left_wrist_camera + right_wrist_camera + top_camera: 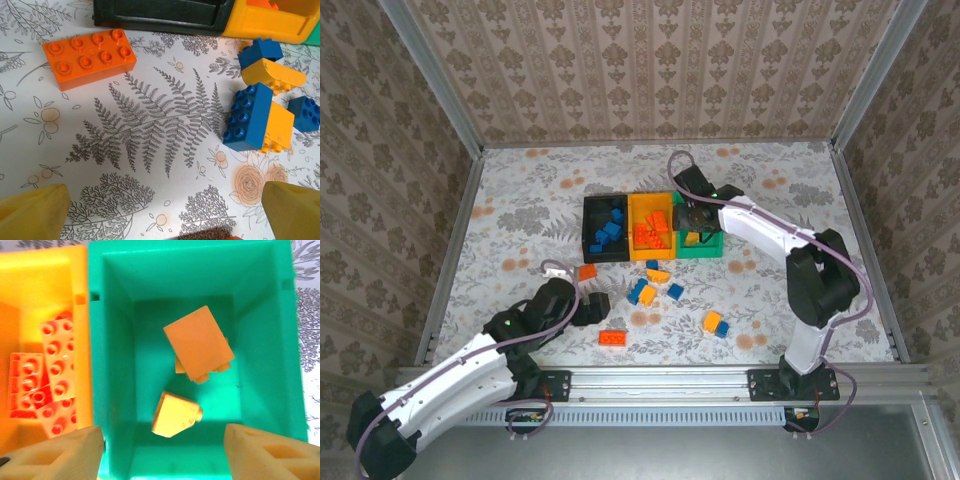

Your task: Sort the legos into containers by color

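Top external: green bin [701, 251] mostly behind open right tool [696, 232]; left tool [598, 304] open.

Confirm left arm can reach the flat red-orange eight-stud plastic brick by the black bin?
Probably yes. The red-orange eight-stud brick lies studs-up on bare tablecloth just ahead of the open left fingers, nothing between. The black plastic bin sits close behind, leaving little room beyond.

Bright, even, diffuse light falls on the surface [770, 290]. Shadows beside the legos [645, 292] are soft and short, and the top view is sharp. Close up, the orange bin [45, 280] glares, washed out. The left pincer [165, 200] and right pincer [162, 440] blur at the near edge.
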